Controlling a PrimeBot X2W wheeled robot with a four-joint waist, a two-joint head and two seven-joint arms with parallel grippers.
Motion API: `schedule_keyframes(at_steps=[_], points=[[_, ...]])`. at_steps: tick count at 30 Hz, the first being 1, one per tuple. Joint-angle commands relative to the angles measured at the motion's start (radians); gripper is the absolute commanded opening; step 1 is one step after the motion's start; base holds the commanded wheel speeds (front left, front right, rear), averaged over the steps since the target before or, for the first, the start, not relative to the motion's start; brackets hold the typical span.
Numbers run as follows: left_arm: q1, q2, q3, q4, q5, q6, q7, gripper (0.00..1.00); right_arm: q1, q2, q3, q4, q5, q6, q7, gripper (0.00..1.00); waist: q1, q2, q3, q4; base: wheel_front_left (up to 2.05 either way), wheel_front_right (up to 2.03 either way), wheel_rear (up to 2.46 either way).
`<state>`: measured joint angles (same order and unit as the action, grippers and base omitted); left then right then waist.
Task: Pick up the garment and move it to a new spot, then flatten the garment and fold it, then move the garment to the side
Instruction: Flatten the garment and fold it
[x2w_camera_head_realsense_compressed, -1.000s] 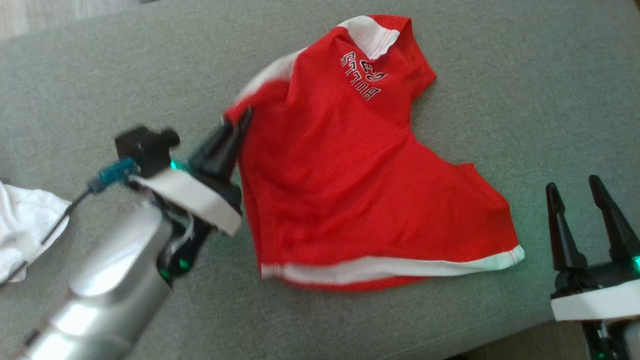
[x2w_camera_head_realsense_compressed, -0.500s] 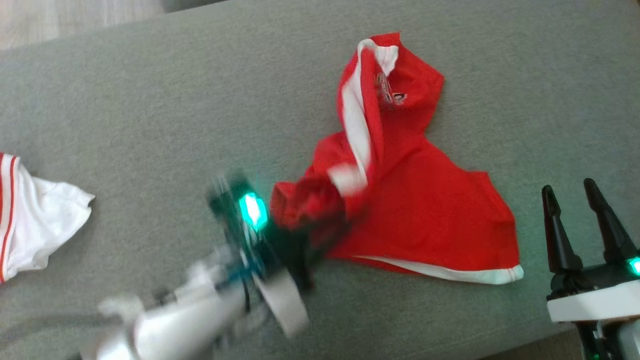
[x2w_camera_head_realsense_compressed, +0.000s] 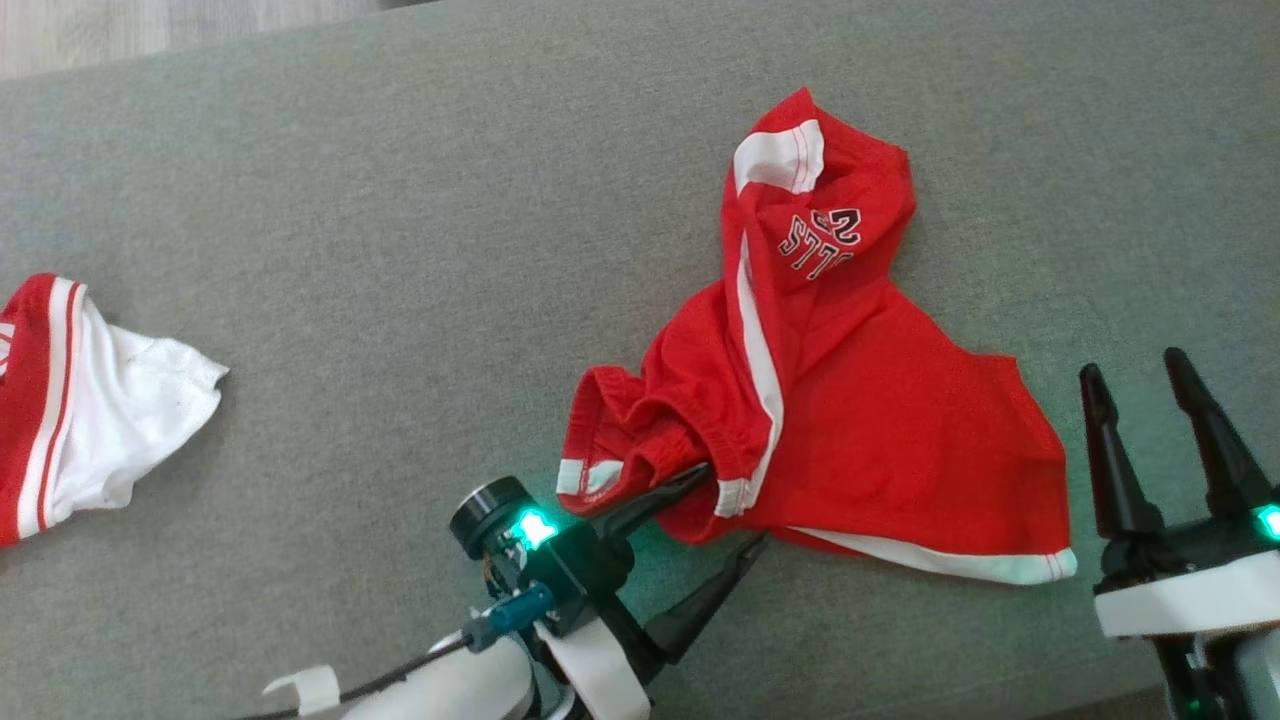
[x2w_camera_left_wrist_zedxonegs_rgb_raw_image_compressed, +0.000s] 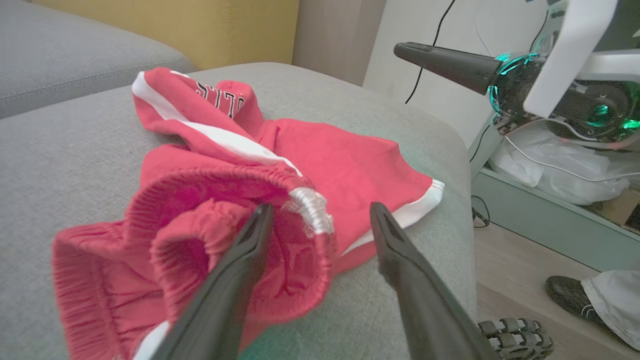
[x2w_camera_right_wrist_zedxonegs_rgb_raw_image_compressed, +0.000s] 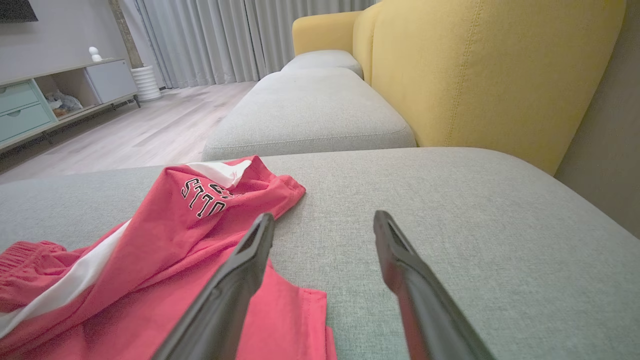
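Red garment (x2w_camera_head_realsense_compressed: 870, 430): 1 | white-red cloth (x2w_camera_head_realsense_compressed: 120, 420): 1 | left end effector (x2w_camera_head_realsense_compressed: 733, 504), right end effector (x2w_camera_head_realsense_compressed: 1130, 364): 2, spread, empty

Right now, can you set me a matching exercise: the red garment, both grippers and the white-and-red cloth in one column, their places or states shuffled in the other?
Column one
1. red garment
2. left gripper
3. right gripper
4. white-and-red cloth

Column two
A. jaws open, lower right, beside the garment's hem
B. far left on the cushion
C. crumpled mid-cushion, lettering showing
D. jaws open at the garment's bunched end

Pairs: 1-C, 2-D, 3-A, 4-B
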<state>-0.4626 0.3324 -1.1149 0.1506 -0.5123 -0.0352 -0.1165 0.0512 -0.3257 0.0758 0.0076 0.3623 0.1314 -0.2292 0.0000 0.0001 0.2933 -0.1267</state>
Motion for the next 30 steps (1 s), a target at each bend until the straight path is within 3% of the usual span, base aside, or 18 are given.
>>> schedule_keyframes(at_steps=[1, 5, 6, 7, 8, 15, 21, 25, 30], points=[[-0.009, 0.000, 0.037, -0.023, -0.007, -0.001, -0.007, 1.00, -0.009, -0.030, 0.018, -0.022, 0.011, -0.001, -0.009, 1.00, 0.0000, -0.0001, -0.003, -0.002, 0.00, 0.00, 0.00], [-0.014, -0.001, 0.034, -0.008, -0.011, -0.003, 0.000, 0.97, -0.010, -0.030, 0.033, -0.017, 0.016, -0.001, -0.012, 1.00, 0.0000, -0.0001, -0.007, -0.017, 0.00, 0.00, 0.00], [-0.015, -0.002, 0.033, -0.005, -0.011, -0.001, 0.001, 0.73, -0.011, -0.031, 0.035, -0.016, 0.018, -0.001, -0.012, 1.00, 0.0000, -0.0001, -0.007, -0.021, 0.00, 0.00, 0.00], [-0.017, -0.003, 0.034, -0.003, -0.010, 0.002, 0.001, 0.33, -0.012, -0.032, 0.037, -0.015, 0.020, -0.001, -0.013, 1.00, 0.0000, -0.0001, -0.006, -0.024, 0.00, 0.00, 0.00], [-0.019, -0.003, 0.034, -0.002, -0.009, 0.004, -0.001, 0.00, -0.012, -0.033, 0.038, -0.014, 0.021, -0.001, -0.014, 1.00, 0.0000, -0.0001, -0.005, -0.027, 0.00, 0.00, 0.00], [-0.024, 0.011, 0.071, -0.060, -0.006, 0.040, -0.045, 0.00, -0.019, -0.036, 0.054, -0.008, 0.045, -0.001, -0.018, 1.00, 0.0000, -0.0001, -0.001, -0.001, 0.00, 0.00, 0.00], [0.007, 0.082, 0.128, -0.191, -0.024, 0.102, -0.047, 0.00, -0.133, -0.049, 0.130, 0.014, 0.175, -0.001, 0.022, 1.00, 0.0000, -0.0001, 0.002, 0.062, 0.00, 0.00, 0.00], [0.019, 0.118, 0.141, -0.252, -0.029, 0.121, -0.029, 0.00, -0.271, -0.089, 0.204, 0.075, 0.297, -0.001, 0.130, 1.00, 0.0000, -0.0001, 0.018, 0.105, 0.00, 0.00, 0.00], [0.011, 0.116, 0.136, -0.277, -0.025, 0.120, -0.025, 0.00, -0.481, -0.151, 0.277, 0.194, 0.405, -0.001, 0.291, 1.00, 0.0000, -0.0001, 0.054, 0.152, 0.00, 0.00, 0.00]])
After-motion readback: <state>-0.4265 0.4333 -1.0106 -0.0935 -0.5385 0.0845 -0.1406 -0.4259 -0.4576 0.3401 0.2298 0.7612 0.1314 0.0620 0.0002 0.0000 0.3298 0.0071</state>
